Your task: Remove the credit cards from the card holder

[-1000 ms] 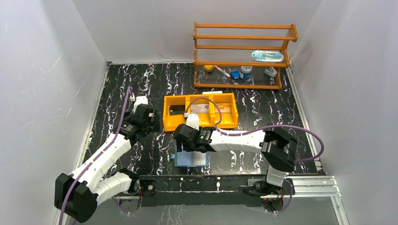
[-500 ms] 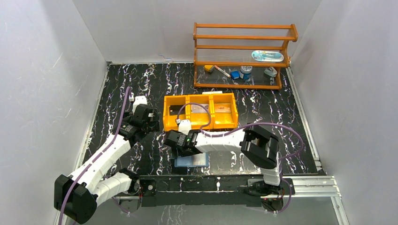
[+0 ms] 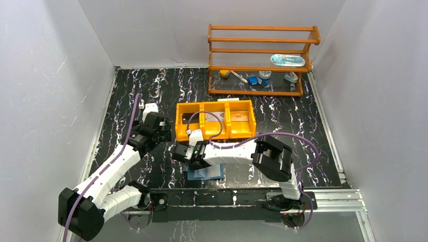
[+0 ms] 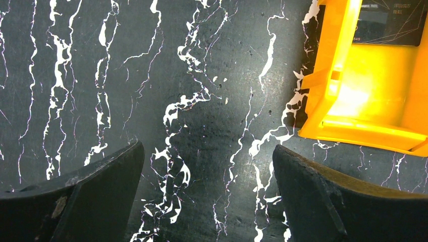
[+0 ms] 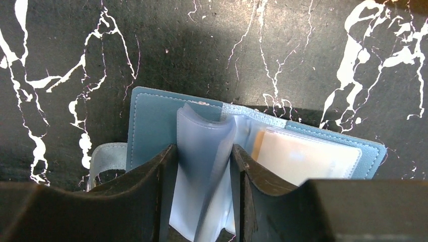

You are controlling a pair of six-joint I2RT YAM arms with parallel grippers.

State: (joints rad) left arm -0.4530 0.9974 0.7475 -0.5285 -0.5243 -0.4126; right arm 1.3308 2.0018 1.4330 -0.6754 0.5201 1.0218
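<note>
The blue card holder (image 3: pixel 208 173) lies open near the table's front edge. In the right wrist view its slate-blue leaf (image 5: pixel 151 121) lies flat and its clear plastic sleeves (image 5: pixel 204 151) stand bowed upward. My right gripper (image 5: pixel 204 148) is closed on those sleeves, one finger pressing each side. A whitish card with an orange strip at its left edge shows through a flat sleeve on the right. From above, the right gripper (image 3: pixel 182 154) sits over the holder's left part. My left gripper (image 3: pixel 154 126) is open over bare table, and its wrist view shows nothing in that gripper (image 4: pixel 208 151).
An orange three-compartment tray (image 3: pixel 179 132) stands behind the holder with cards in its bins. A dark card (image 4: pixel 391 22) lies in its left bin. An orange shelf rack (image 3: pixel 260 60) with small items stands at the back right. White walls enclose the table.
My right arm has swung left and nearer the front edge, over the holder's left part. Its jaws have narrowed onto the plastic sleeves. The left arm has not moved.
</note>
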